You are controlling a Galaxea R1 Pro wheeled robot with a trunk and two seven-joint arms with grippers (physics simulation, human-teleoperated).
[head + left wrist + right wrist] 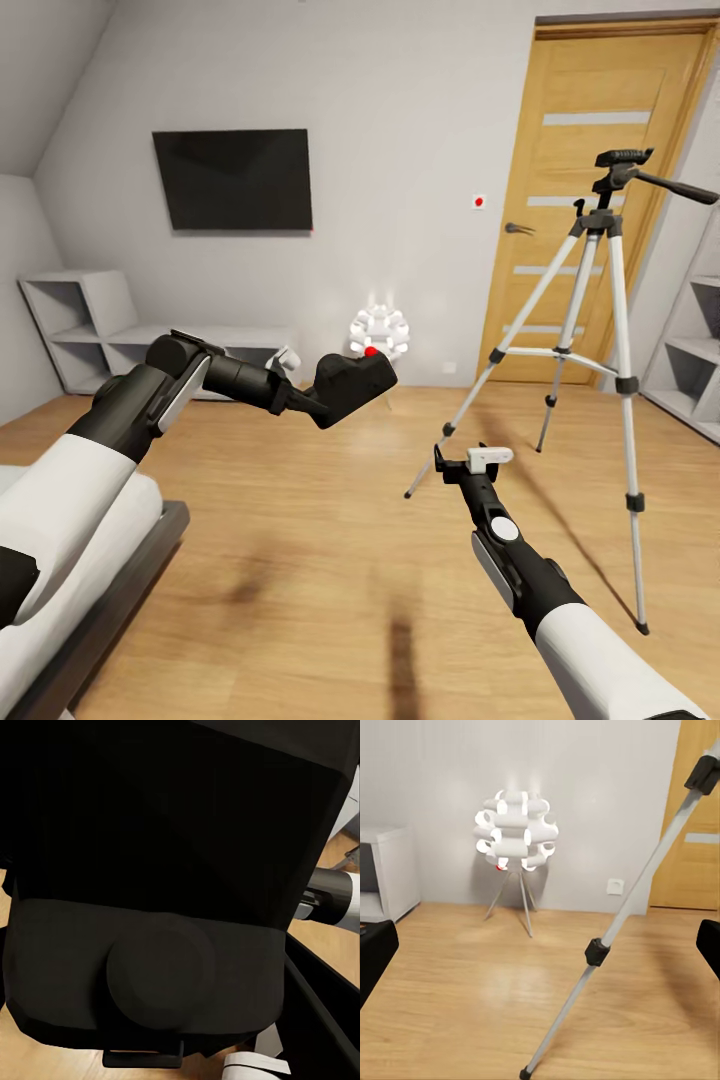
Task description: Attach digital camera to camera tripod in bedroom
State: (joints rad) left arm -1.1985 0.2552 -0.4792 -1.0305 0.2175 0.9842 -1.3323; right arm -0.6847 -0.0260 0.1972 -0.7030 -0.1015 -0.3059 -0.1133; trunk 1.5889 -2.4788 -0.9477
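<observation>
My left gripper [318, 402] is shut on the digital camera [354, 381], a matte-black body with a red button on top, held in the air at mid-room. Up close in the left wrist view, the camera [165, 907] is a dark mass with a round knob. The camera tripod [600, 225] stands at the right before the door, legs spread and pan handle pointing right. My right gripper [462, 462] is open and empty, low and close to the tripod's nearest leg [637, 892]. Its dark fingers [373, 952] stand wide apart at the edges of the right wrist view.
A glowing white flower-shaped lamp [380, 330] stands against the far wall behind the camera. A black TV [233, 180] hangs above low grey shelving [90, 320]. The wooden door [650, 110] is at the right, with more shelves [695, 350] beside it. A bed corner [120, 570] lies at lower left.
</observation>
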